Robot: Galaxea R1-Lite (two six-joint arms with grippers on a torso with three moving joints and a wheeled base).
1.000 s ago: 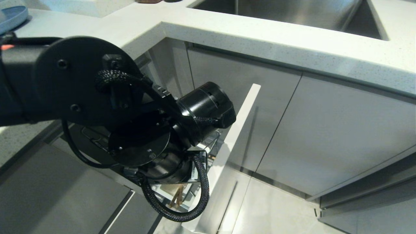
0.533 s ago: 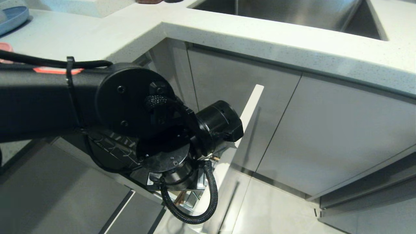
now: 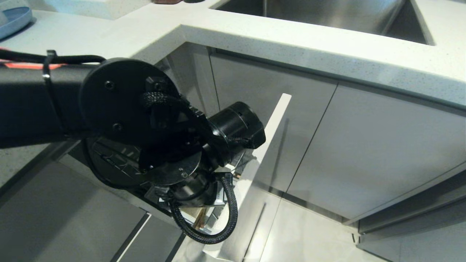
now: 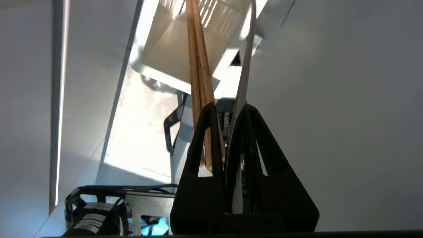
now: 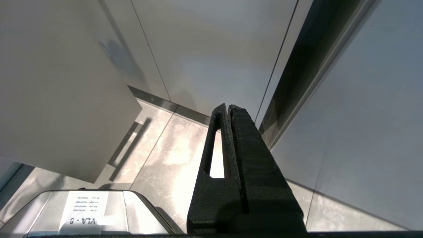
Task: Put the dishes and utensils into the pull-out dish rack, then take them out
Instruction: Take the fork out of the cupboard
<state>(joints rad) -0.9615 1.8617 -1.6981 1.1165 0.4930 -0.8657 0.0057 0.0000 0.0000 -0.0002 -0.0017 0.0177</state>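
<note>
My left gripper (image 4: pixel 228 105) is shut on the silver fork, and the pair of wooden chopsticks (image 4: pixel 198 62) stands behind its left finger. Their far ends reach into the white utensil caddy (image 4: pixel 172 46) of the pull-out dish rack (image 3: pixel 238 160). In the head view the left arm hides most of the rack, and only the chopsticks' (image 3: pixel 199 220) ends show below the wrist. A sliver of a pink dish (image 3: pixel 22 66) shows on the counter behind the arm. My right gripper (image 5: pixel 229 106) is shut and empty, hanging over the floor by the cabinets.
The drawer's white front panel (image 3: pixel 271 134) stands open just right of the left wrist. The speckled counter (image 3: pixel 291 47) overhangs the rack, with the steel sink (image 3: pixel 320 14) behind. A blue plate (image 3: pixel 12 20) lies at the counter's far left. Grey cabinet doors (image 3: pixel 364 145) are on the right.
The left arm's elbow has swung to the right and a little lower. The wrist stays over the rack with the fork still held. The right arm has not moved.
</note>
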